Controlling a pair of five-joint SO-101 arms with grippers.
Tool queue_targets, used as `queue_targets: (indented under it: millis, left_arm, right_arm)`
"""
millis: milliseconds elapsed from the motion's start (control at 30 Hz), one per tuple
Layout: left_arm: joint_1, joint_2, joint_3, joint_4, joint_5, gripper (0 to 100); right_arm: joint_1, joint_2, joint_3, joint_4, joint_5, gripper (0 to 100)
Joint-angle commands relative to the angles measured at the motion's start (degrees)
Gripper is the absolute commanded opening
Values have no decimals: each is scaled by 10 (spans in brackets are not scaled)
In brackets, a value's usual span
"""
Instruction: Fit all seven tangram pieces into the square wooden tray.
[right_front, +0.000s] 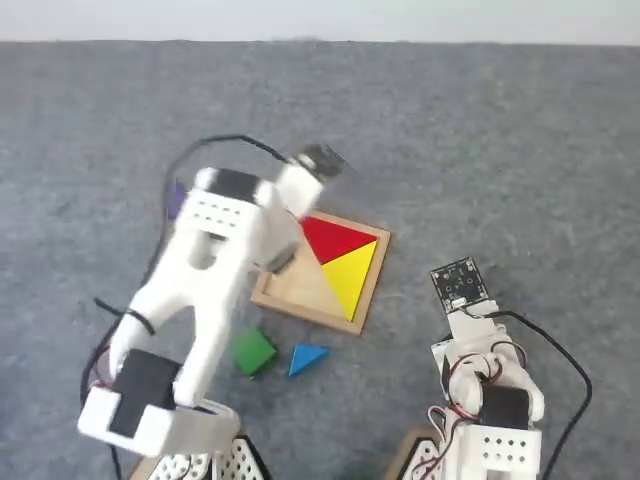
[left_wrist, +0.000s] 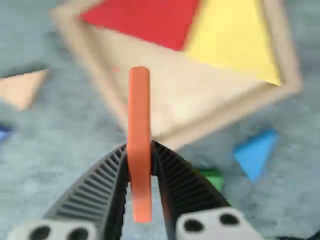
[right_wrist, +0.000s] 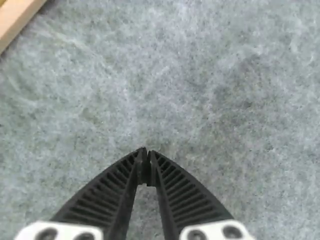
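Observation:
The square wooden tray (right_front: 365, 305) lies mid-table with a red triangle (right_front: 333, 237) and a yellow triangle (right_front: 354, 272) inside. My left gripper (left_wrist: 140, 160) is shut on an orange piece (left_wrist: 139, 125) held on edge above the tray's bare floor (left_wrist: 190, 100). The left arm (right_front: 210, 270) hangs over the tray's left side. A green piece (right_front: 251, 351) and a blue triangle (right_front: 307, 358) lie in front of the tray. A tan triangle (left_wrist: 22, 87) rests on the carpet beside the tray. My right gripper (right_wrist: 145, 167) is shut with nothing in it, over bare carpet.
Grey carpet covers the table. A blue-purple piece (right_front: 174, 199) peeks out behind the left arm. The right arm (right_front: 478, 370) sits folded at the front right, with a corner of the tray (right_wrist: 15, 15) in its wrist view.

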Motion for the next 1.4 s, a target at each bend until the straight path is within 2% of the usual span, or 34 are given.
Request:
queue_targets:
  millis: [0,167,500,733,1367]
  left_arm:
    - [52,-31,7,-21,1,10]
    - [71,-29,26,-92,5,11]
    - [81,13,55,-196,156,11]
    - [77,113,22,-196,157,11]
    - [75,113,40,-188,160,11]
  right_arm:
    - [-2,-9,10,1,4,8]
    - [-2,-9,10,1,4,8]
    - [-2,-9,10,1,4,8]
    - [-2,-9,10,1,4,8]
    - [-2,-9,10,1,4,8]
